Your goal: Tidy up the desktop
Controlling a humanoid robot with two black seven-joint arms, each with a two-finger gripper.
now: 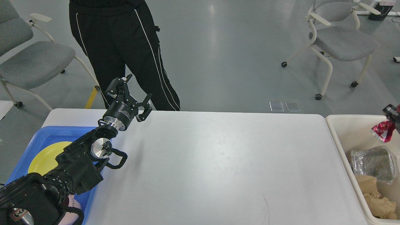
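Observation:
The white desktop [218, 162] fills the middle of the head view and is bare. My left gripper [133, 93] is open and empty, held above the desktop's far left edge. My right gripper [390, 117] shows only at the right edge of the view. It is shut on a crushed red can [382, 129] and holds it above the beige bin [340, 125]. Most of the right arm is out of view.
A blue tray [43, 134] with a yellow plate [47, 156] sits at the left under my left arm. The bin holds a clear plastic container [373, 164] and crumpled brown paper [378, 203]. A person in black trousers [125, 47] stands behind the table. Chairs stand on the floor.

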